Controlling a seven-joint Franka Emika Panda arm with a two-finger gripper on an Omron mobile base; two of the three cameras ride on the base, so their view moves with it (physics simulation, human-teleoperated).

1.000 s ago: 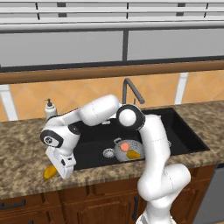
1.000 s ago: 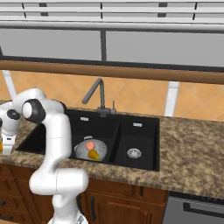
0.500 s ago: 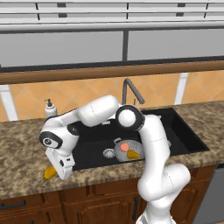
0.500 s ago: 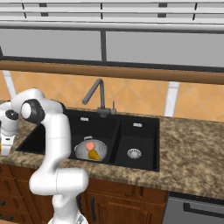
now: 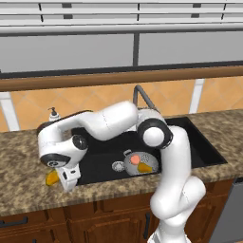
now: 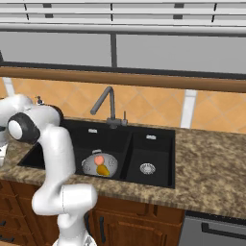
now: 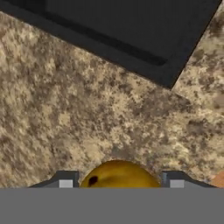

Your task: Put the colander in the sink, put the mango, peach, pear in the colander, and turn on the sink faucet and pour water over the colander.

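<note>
The colander (image 5: 138, 163) is sitting in the large basin of the sink (image 5: 204, 151), holding the peach (image 5: 135, 159) and the mango (image 5: 146, 166), which are lying just beside each other. The faucet (image 6: 106, 103) is standing behind the basins. Out over the granite counter (image 5: 19, 175), left of the sink, the pear (image 7: 119, 175) is held between the fingers of the gripper (image 7: 118, 180); they are closed around it.

The tool (image 7: 118, 186) has closed in around the pear (image 7: 119, 175).
</note>
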